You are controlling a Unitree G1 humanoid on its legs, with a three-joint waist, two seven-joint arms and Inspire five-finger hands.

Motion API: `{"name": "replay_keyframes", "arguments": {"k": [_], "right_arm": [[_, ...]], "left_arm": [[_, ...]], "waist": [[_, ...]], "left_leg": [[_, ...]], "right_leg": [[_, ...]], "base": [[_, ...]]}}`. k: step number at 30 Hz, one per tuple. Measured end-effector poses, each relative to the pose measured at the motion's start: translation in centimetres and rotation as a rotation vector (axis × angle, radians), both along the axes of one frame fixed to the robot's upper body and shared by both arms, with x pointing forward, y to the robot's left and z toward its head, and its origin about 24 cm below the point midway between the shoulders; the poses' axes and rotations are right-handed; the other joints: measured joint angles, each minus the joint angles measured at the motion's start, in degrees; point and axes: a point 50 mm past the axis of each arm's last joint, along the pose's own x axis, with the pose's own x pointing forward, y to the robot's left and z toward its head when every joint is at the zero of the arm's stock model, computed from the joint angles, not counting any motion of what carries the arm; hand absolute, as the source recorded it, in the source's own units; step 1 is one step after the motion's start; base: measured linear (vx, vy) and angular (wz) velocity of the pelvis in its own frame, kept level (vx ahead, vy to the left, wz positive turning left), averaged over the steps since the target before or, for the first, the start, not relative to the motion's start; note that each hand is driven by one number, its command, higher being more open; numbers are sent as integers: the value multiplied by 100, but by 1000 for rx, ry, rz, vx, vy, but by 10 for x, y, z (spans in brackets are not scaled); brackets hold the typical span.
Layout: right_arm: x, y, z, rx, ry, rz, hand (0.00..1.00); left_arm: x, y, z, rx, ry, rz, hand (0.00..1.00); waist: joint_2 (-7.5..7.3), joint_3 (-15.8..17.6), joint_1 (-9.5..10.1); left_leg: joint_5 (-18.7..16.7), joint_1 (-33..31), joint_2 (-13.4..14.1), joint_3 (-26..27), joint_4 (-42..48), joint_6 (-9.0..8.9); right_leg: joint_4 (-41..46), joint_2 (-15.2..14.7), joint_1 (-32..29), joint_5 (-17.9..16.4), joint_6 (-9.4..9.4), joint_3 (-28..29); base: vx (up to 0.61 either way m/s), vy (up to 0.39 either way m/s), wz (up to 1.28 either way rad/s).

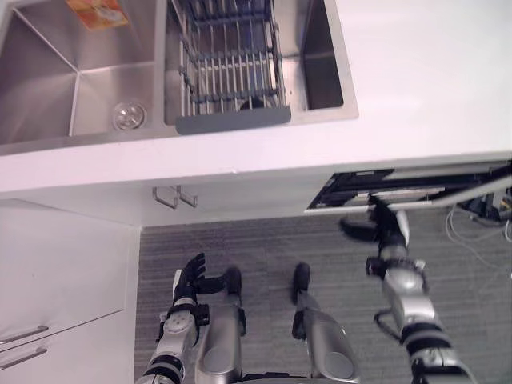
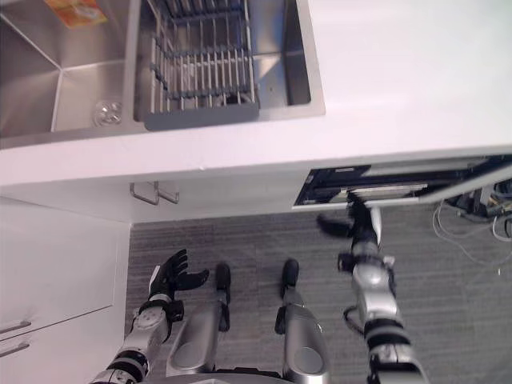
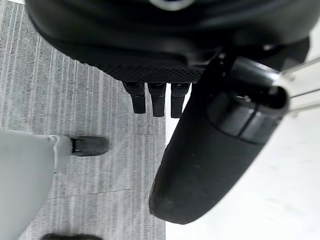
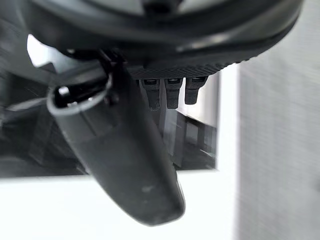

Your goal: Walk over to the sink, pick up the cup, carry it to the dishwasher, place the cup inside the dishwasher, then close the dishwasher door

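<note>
Left eye view: right hand (image 1: 386, 228) up against dishwasher door (image 1: 436, 198).

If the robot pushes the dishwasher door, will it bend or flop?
Probably not: the dishwasher door looks like a flat, hard panel, so it should stay stiff. It stands ajar under the counter, so a push from the right hand at its edge would likely swing it shut.

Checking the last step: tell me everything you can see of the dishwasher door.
The dishwasher door juts out from under the white countertop, ajar, seen from above: a dark inner frame with pale, silver-edged strips, slanting toward the right. The right hand reaches up to its outer edge with fingers straight; whether they touch cannot be told. The dishwasher's inside is hidden.
</note>
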Motion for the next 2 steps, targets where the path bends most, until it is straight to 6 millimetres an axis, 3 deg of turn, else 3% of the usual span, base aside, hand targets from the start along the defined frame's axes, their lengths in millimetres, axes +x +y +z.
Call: {"name": "replay_keyframes", "arguments": {"k": [2], "right_arm": [[-41,9,-34,52,171,-22,90]], "left_arm": [[-13,7,-7,9,49,-7,90]], "waist": [[-166,-319,-28]], "left_leg": [[-10,264,-42,-169,-142,40]], "right_leg": [[149,-59,235,-242,62,-177]], "base": [[171,2,41]]}}
